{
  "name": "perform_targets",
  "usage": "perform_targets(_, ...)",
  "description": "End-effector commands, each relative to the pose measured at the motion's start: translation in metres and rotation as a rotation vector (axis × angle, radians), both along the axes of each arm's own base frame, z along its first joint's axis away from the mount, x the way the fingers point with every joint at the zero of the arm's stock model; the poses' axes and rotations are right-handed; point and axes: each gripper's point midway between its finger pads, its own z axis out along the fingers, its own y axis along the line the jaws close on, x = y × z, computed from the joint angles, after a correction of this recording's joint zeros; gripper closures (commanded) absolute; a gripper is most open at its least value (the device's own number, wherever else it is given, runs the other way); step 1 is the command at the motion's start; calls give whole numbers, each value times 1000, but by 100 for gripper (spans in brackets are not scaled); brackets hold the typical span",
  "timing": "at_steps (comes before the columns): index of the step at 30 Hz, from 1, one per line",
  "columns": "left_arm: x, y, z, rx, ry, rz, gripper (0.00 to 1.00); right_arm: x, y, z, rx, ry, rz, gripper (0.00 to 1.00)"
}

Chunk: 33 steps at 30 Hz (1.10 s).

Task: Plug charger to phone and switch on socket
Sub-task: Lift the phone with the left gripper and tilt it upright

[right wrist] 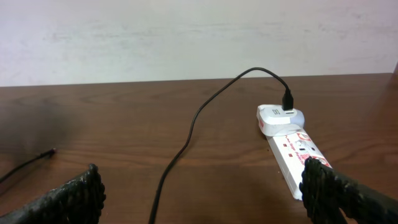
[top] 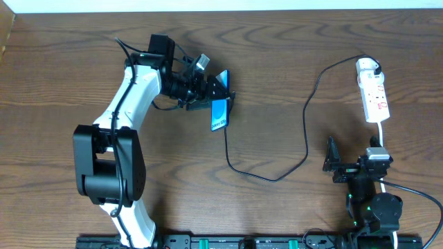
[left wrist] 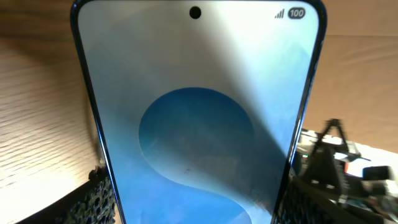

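My left gripper (top: 216, 93) is shut on the phone (top: 219, 114) and holds it tilted above the table. Its blue screen fills the left wrist view (left wrist: 199, 124), between my padded fingers (left wrist: 199, 214). The black charger cable (top: 305, 138) loops across the table to the white adapter (top: 367, 67), which is plugged into the far end of the white socket strip (top: 375, 97). In the overhead view the cable's end lies just below the phone. The right wrist view shows the small plug tip (right wrist: 51, 152) lying free on the table. My right gripper (top: 333, 164) is open and empty, near the strip (right wrist: 295, 155).
The strip's white cord (top: 382, 135) runs toward the front edge past my right arm. The table's far edge meets a pale wall (right wrist: 186, 37). The cable (right wrist: 186, 143) crosses the wood between my right fingers.
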Motion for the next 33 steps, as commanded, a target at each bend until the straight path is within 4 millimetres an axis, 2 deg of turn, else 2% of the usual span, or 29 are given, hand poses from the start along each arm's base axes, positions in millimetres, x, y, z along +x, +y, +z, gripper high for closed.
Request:
perform_targets(1, 3, -2, 34, -141, 29, 50, 30, 0, 0, 0, -4, -2, 0, 1)
perform_targets(16, 44, 32, 45, -200, 157, 304, 30, 0, 0, 0, -5, -2, 0, 1)
perform_targets(24, 53, 41, 64, -302, 128, 301, 30, 0, 0, 0, -5, -2, 0, 1)
perform_targets(33, 79, 69, 93, -421, 73, 354, 30, 0, 0, 0, -5, -2, 0, 1)
